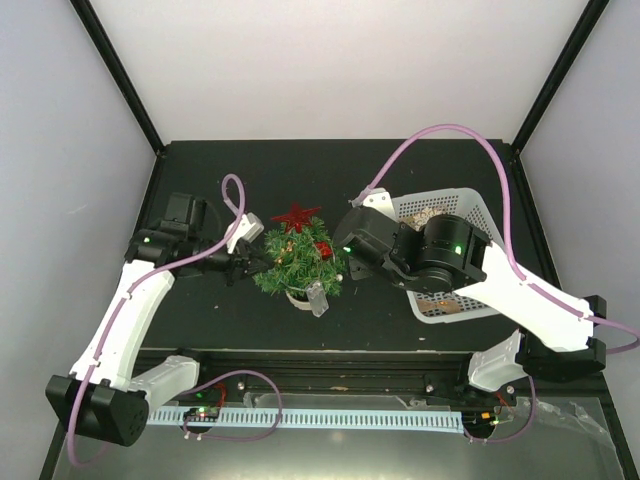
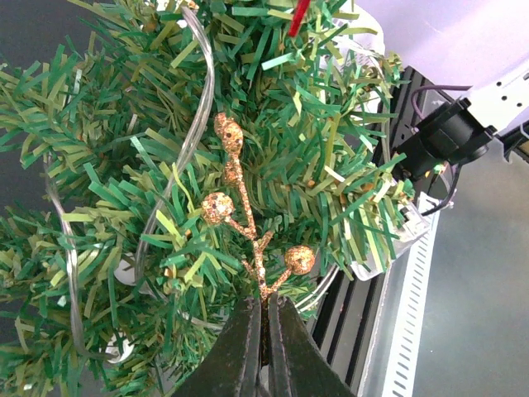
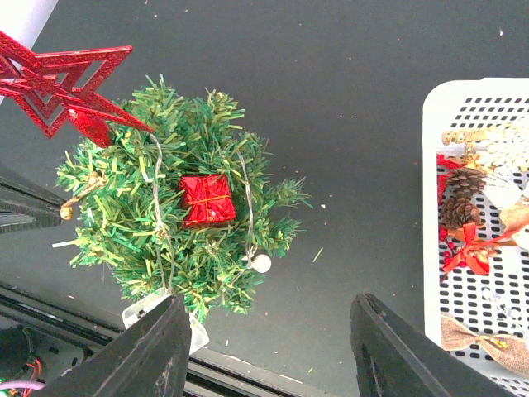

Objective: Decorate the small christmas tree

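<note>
Left tool (image 2: 266, 321) clamped gold berry sprig (image 2: 238, 211) against small christmas tree (image 3: 124, 223); right tool (image 3: 271, 335) gaped wide, empty, beside tree.

The left arm (image 1: 125, 310) and right arm (image 1: 525, 295) have white shells, black green-lit joints and lilac cables (image 1: 440, 130); the left gripper (image 2: 266, 331) and right gripper (image 3: 270, 304) are black.

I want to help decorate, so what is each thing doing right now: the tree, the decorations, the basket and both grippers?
Tree: standing in its pot, partly decorated, light wire wound around it.
Red star: at the tree's top.
Red present: sitting in the branches.
Gold sprig: pinched by its stem, against the branches.
Left gripper: shut on the gold sprig.
Right gripper: open, empty.
Basket: holds pine cones and a red bow.
</note>
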`<state>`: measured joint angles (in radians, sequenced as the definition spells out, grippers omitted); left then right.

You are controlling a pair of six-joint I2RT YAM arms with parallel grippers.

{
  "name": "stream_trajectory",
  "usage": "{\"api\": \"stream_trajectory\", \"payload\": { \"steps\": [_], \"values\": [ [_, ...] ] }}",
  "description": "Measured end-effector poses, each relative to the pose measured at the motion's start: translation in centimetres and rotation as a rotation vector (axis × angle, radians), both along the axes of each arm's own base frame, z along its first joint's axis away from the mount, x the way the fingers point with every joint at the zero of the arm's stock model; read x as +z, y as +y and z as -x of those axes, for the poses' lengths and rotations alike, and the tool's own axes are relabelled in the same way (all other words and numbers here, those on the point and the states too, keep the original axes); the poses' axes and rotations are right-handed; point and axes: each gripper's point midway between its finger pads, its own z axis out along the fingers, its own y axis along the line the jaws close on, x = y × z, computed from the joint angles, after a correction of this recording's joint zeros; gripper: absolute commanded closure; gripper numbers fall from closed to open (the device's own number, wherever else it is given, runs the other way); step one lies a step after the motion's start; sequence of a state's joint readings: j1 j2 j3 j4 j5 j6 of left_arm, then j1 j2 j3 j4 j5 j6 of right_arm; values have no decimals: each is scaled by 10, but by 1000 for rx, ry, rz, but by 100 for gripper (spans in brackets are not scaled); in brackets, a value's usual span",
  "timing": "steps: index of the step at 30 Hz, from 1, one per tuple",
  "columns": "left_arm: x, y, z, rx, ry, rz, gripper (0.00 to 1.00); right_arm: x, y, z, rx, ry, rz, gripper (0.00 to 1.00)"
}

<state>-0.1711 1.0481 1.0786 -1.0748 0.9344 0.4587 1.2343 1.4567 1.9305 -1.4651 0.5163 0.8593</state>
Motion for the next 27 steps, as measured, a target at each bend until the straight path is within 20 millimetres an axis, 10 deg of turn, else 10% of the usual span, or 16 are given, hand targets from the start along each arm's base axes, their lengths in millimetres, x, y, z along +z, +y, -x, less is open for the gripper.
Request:
{"api": "stream_trajectory", "payload": {
  "steps": [27],
  "values": [
    [-27,-5,-3,-6,-7,-99,87,-9,4,-7,-7,13,-5,45]
  ]
}}
